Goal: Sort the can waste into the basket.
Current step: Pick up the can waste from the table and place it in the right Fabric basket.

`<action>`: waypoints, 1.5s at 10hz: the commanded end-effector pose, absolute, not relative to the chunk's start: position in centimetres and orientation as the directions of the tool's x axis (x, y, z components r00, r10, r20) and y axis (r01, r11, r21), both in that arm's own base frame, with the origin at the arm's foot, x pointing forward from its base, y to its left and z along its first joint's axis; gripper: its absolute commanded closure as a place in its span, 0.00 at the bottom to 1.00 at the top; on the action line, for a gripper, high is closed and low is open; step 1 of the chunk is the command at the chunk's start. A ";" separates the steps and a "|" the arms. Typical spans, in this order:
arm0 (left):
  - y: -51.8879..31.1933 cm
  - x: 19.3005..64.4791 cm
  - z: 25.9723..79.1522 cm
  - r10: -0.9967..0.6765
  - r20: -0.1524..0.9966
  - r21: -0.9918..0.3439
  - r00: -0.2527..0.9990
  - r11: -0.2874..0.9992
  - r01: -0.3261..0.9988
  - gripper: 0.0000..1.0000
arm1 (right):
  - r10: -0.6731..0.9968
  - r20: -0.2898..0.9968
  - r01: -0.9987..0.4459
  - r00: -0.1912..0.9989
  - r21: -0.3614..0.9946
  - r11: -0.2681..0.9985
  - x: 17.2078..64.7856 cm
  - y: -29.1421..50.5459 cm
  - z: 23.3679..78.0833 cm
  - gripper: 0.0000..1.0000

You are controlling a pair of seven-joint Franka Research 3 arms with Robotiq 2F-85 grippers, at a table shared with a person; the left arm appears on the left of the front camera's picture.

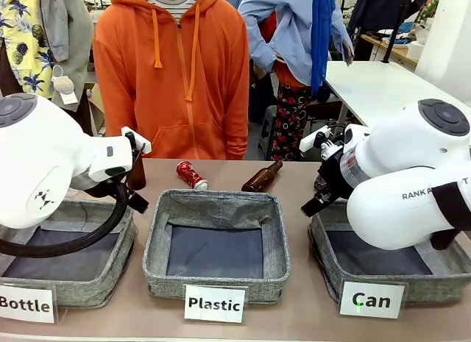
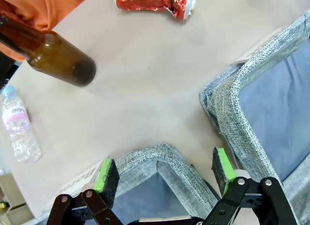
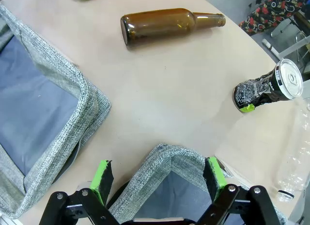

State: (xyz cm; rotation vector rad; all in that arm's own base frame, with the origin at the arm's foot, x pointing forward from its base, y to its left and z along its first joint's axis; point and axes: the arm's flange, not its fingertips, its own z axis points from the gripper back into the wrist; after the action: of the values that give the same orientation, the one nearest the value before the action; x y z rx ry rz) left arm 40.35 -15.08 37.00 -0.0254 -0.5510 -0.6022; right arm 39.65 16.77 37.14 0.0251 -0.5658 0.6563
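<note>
A crushed red can (image 1: pixel 191 174) lies on the table behind the middle basket, and it is at the top of the left wrist view (image 2: pixel 155 1). A dark crushed can (image 3: pixel 266 92) with white and green print lies beyond the grey "Can" basket (image 1: pixel 327 248). My right gripper (image 3: pixel 157 179) hangs open over that basket's far corner, holding nothing. My left gripper (image 2: pixel 164 172) is also open and empty, above a corner of the "Bottle" basket (image 2: pixel 160 155).
A brown bottle (image 3: pixel 169 24) lies on its side between the cans, and another brown bottle (image 2: pixel 48 48) stands near my left arm. Clear plastic bottles (image 2: pixel 19 130) (image 3: pixel 295 157) lie at the table's ends. The "Plastic" basket (image 1: pixel 217 287) sits in the middle. A person in an orange hoodie (image 1: pixel 173 70) stands opposite.
</note>
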 end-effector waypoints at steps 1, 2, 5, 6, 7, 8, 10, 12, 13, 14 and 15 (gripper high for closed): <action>-15.1 40.4 37.0 -0.531 0.499 0.134 0.685 0.828 0.544 0.00 | 0.555 0.489 -0.544 0.673 -0.181 0.819 39.2 16.3 38.2 0.00; -15.9 39.2 39.2 -0.527 0.535 0.102 0.660 0.816 0.569 0.00 | 0.521 0.500 -0.541 0.691 -0.120 0.832 38.2 16.2 39.6 0.00; -17.3 35.2 46.8 -0.399 0.545 -0.060 0.738 0.859 0.509 0.00 | 0.353 0.477 -0.414 0.805 0.025 0.910 35.5 15.4 44.2 0.00; -16.7 33.3 48.8 -0.377 0.539 -0.130 0.753 0.846 0.517 0.00 | 0.268 0.454 -0.368 0.850 0.146 0.918 34.3 14.4 45.8 0.00; -15.5 31.6 50.8 -0.339 0.555 -0.174 0.760 0.846 0.505 0.00 | 0.187 0.435 -0.318 0.881 0.249 0.915 33.0 12.1 47.6 0.00; -13.4 30.3 51.9 -0.355 0.577 -0.229 0.736 0.794 0.563 0.00 | 0.173 0.437 -0.360 0.883 0.392 0.847 31.8 9.2 49.1 0.00; -6.6 29.3 52.5 -0.348 0.613 -0.329 0.709 0.704 0.630 0.00 | 0.072 0.483 -0.402 0.873 0.627 0.668 29.7 1.0 50.6 0.00; 2.9 30.4 50.2 -0.147 0.617 -0.564 0.773 0.602 0.565 0.00 | -0.152 0.471 -0.341 0.869 0.792 0.506 28.4 -7.6 48.7 0.00; 7.0 31.0 48.0 -0.029 0.595 -0.648 0.803 0.574 0.501 0.00 | -0.272 0.483 -0.336 0.833 0.830 0.446 27.7 -11.2 47.4 0.00; 10.7 32.1 45.1 0.101 0.520 -0.740 0.848 0.550 0.388 0.00 | -0.394 0.507 -0.335 0.767 0.839 0.429 27.2 -14.2 45.9 0.00; 14.1 32.2 42.5 0.229 0.502 -0.810 0.834 0.462 0.361 0.00 | -0.468 0.527 -0.357 0.709 0.841 0.407 27.1 -16.5 43.8 0.00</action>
State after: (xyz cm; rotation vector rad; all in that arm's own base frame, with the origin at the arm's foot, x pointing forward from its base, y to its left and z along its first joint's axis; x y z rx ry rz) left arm 30.89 13.68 45.45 -1.0069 -0.5914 -0.1753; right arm 27.19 -18.20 47.65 1.1559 -0.7346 -0.0922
